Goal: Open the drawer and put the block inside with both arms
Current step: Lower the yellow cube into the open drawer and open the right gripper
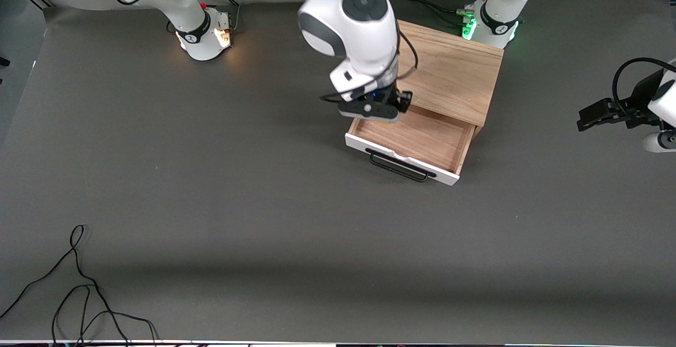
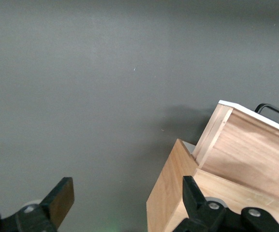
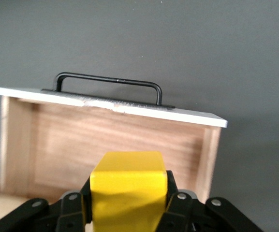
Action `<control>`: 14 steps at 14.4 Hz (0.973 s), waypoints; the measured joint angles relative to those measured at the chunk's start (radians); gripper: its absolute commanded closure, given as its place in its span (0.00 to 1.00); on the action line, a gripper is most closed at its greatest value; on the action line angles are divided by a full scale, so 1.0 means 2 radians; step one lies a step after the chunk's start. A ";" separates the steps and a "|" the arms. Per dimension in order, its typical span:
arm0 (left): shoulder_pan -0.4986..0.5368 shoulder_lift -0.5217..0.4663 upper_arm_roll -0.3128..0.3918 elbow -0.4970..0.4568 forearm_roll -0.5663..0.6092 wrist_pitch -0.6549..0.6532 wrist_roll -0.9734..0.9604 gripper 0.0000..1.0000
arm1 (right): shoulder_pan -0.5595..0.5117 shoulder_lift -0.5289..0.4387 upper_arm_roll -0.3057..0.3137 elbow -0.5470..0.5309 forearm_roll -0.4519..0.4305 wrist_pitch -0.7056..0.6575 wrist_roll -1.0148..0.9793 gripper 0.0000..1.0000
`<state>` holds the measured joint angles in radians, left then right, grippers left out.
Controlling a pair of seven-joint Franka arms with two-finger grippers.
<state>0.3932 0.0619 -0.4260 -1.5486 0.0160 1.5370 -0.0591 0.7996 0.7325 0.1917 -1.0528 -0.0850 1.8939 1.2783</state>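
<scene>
**Yellow block held over open drawer**

The right gripper (image 1: 381,116) hangs above the pulled-out drawer (image 1: 417,138), its fingers clamped on the small yellow block (image 3: 128,191). In the right wrist view the cube sits squarely between the two black fingers (image 3: 74,203), filling the gap from pad to pad, with its top face and one side face showing. Below it lies the drawer's bare wooden floor, and past the cube stands the white front panel (image 3: 105,101) with its black wire handle (image 3: 109,81). From the front camera only a thin yellow sliver (image 1: 381,120) shows under the gripper, over the part of the drawer closest to the cabinet (image 1: 449,72).

The drawer stands well out of the light-wood cabinet, its white front toward the front camera. The panel's top edge looks chipped near the middle. Whether the block touches the drawer floor cannot be told; it appears to be held above it.

The left gripper (image 1: 602,113) waits over the grey table (image 1: 211,204) toward the left arm's end, well apart from the cabinet. Its fingers (image 2: 62,198) stand wide apart with nothing between them, and a corner of the cabinet and the side of the drawer show in its wrist view.

A loose black cable (image 1: 79,289) lies on the table near the front camera, toward the right arm's end.
</scene>
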 measured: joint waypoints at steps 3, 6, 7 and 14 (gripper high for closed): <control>0.001 -0.007 0.002 -0.011 0.000 0.010 0.023 0.00 | 0.010 0.029 0.000 0.000 -0.007 0.010 0.015 1.00; 0.001 -0.011 0.001 -0.019 0.000 0.022 0.028 0.00 | 0.012 0.045 0.000 -0.001 -0.019 0.010 0.033 1.00; 0.001 -0.012 0.001 -0.020 0.000 0.023 0.030 0.00 | 0.014 0.049 0.000 -0.001 -0.020 0.010 0.034 1.00; -0.010 -0.013 0.008 -0.020 0.000 0.025 0.031 0.00 | 0.030 0.062 -0.001 -0.001 -0.024 0.020 0.059 0.95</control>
<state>0.3732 0.0364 -0.4106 -1.5880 0.0164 1.5867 0.0036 0.8591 0.8565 0.1906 -1.0542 -0.1336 1.9347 1.3961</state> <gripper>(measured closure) 0.000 0.445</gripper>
